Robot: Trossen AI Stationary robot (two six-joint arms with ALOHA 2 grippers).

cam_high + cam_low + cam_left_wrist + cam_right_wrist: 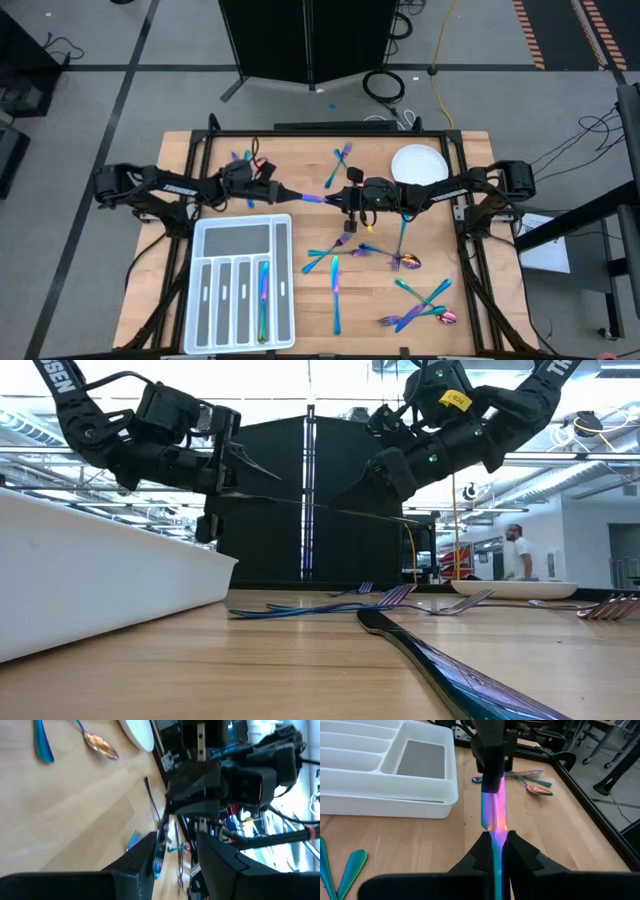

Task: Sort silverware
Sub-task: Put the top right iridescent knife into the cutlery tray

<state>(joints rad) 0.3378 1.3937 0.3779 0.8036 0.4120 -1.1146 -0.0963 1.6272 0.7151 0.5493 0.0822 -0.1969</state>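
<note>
An iridescent knife point(312, 198) hangs level above the table's middle, between my two grippers. My right gripper point(343, 198) is shut on it; it also shows in the right wrist view point(496, 851). My left gripper point(292, 194) is open. Its fingers point(142, 865) stand on either side of the knife's other end point(159, 851); whether one touches it, I cannot tell. More rainbow forks, spoons and knives point(335, 285) lie flat on the wood. One piece point(263, 300) lies in the white compartmented tray point(215, 300). My right gripper pinches the knife's narrow part point(495, 837), just behind the broader blade, between its two fingers. The fingers come level from the table's right side and lie along the knife. The knife is lifted clear of the table and level, its blade point(493, 805) pointing at the left gripper.
The white tray point(395, 765) stands at the near left. A round white plate point(418, 163) is at the far right. Loose silverware lies near right point(420, 305), far middle point(344, 155) and far left point(243, 160). A person point(515, 555) stands in the room beyond.
</note>
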